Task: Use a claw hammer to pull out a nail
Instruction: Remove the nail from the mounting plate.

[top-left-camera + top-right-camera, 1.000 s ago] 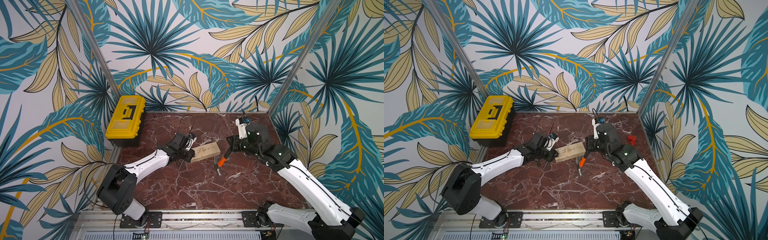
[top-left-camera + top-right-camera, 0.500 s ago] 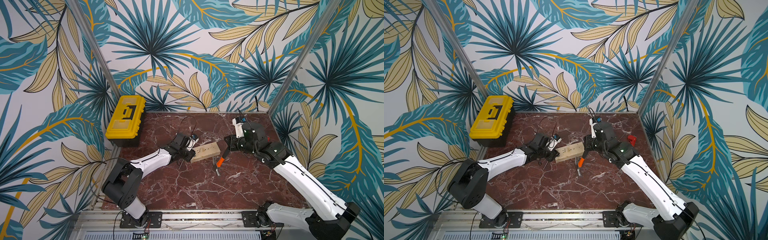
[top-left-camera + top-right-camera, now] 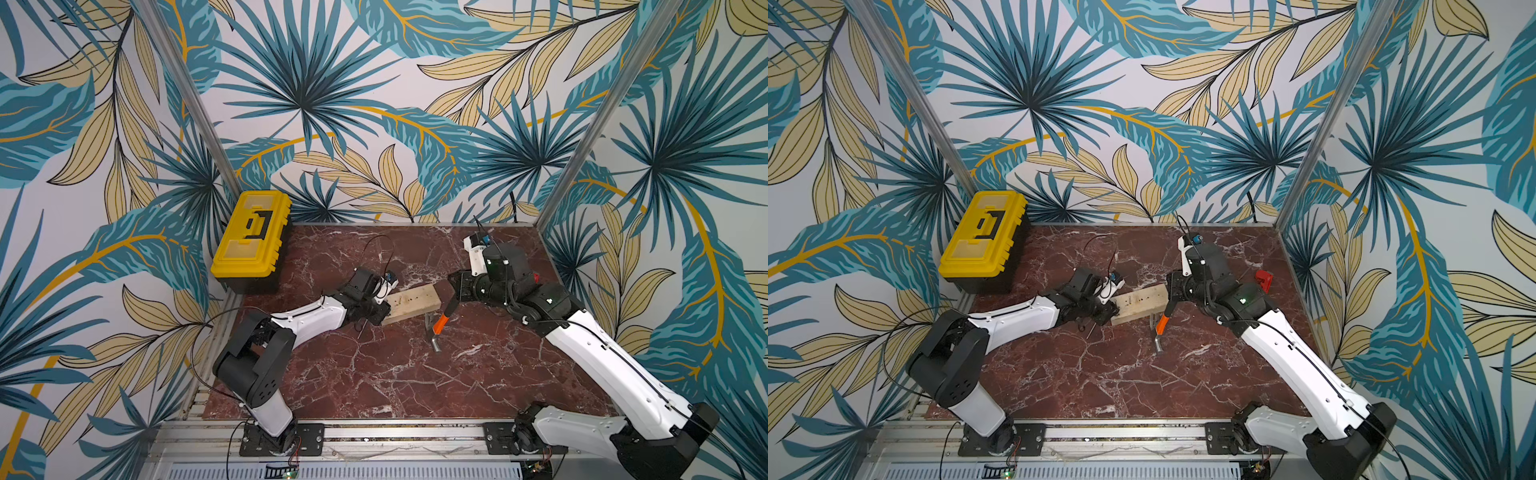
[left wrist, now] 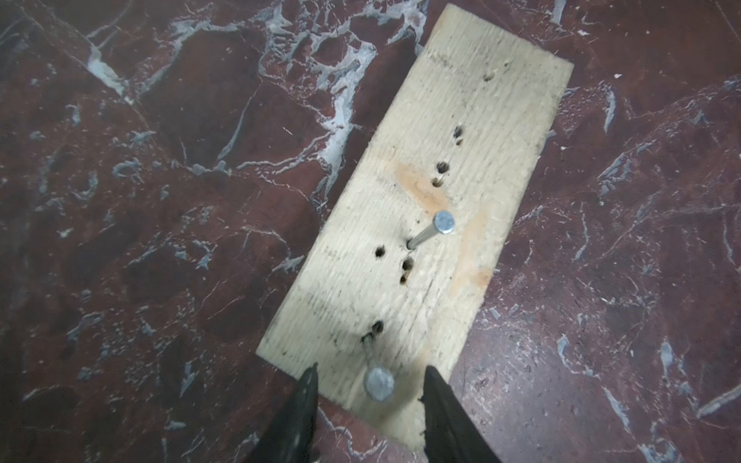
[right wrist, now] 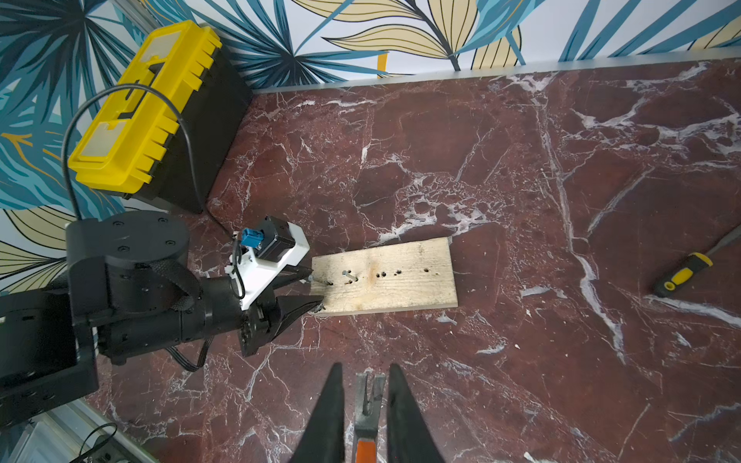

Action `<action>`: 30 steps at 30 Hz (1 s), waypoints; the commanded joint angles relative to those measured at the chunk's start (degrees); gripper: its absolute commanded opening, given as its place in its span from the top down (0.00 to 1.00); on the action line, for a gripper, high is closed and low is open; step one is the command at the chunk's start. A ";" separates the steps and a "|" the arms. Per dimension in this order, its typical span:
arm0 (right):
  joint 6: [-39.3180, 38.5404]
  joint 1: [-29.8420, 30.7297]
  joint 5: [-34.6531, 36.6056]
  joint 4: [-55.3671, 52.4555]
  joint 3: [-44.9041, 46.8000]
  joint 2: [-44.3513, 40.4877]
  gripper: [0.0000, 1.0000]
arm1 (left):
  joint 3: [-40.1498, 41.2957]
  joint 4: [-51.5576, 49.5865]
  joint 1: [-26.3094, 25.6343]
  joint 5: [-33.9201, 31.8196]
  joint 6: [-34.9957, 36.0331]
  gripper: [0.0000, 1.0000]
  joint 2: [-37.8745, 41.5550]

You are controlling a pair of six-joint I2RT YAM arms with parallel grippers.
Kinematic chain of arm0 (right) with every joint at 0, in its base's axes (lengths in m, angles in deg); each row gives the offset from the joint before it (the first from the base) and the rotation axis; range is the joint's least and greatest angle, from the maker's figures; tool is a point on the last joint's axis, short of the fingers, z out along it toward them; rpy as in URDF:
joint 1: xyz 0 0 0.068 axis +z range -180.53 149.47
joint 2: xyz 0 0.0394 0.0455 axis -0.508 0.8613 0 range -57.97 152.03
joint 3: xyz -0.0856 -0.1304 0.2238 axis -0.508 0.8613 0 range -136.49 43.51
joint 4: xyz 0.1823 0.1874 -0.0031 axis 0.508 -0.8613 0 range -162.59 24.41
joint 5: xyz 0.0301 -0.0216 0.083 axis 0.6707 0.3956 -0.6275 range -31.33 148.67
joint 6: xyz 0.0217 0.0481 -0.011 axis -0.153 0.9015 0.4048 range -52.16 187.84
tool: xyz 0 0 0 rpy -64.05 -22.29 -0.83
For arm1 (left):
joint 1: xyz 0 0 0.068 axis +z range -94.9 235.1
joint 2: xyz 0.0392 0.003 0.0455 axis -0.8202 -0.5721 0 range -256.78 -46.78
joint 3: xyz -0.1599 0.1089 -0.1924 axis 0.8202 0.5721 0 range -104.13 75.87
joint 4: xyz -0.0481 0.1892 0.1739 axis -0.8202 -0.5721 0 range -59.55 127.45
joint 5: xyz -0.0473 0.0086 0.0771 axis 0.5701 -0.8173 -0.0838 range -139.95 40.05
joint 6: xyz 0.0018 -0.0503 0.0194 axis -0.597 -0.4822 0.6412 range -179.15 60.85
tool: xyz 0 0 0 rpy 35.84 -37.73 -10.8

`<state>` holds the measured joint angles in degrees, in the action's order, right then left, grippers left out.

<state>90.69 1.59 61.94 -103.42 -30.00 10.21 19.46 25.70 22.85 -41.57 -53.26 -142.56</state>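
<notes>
Claw hammer (image 3: 441, 325): one, small, with a silver steel head and forked claw, an orange upper shaft and a black lower handle. It hangs head-down in the right jaws, which are clamped on the black handle, just beside the end of the wooden board (image 3: 411, 303) that faces the right arm. Whether the head touches the desk (image 3: 374, 374) I cannot tell.

One board lies flat mid-desk, holding two nails, the middle nail (image 4: 433, 232) and the end nail (image 4: 379, 384), plus several empty holes. The left jaws stand partly open at the board's other end, a fingertip on each side of the end nail, clear of it.

One yellow toolbox (image 3: 251, 235) sits at the desk's far left corner. One screwdriver (image 5: 683, 272), black-and-yellow handled, lies well apart from the board.
</notes>
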 commanded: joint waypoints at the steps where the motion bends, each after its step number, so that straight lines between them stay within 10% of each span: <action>1: -0.43 -0.26 -1.50 3.27 -2.98 1.23 1.00 | -1.25 1.03 -0.43 0.49 0.65 0.57 -1.27; 30: -5.26 -0.21 -4.13 8.13 -14.69 21.11 1.00 | 1.65 1.03 -1.52 0.66 -2.54 0.64 -3.17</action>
<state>86.06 1.48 59.27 -99.37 -42.20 31.11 19.81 27.60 21.43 -41.98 -55.12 -144.42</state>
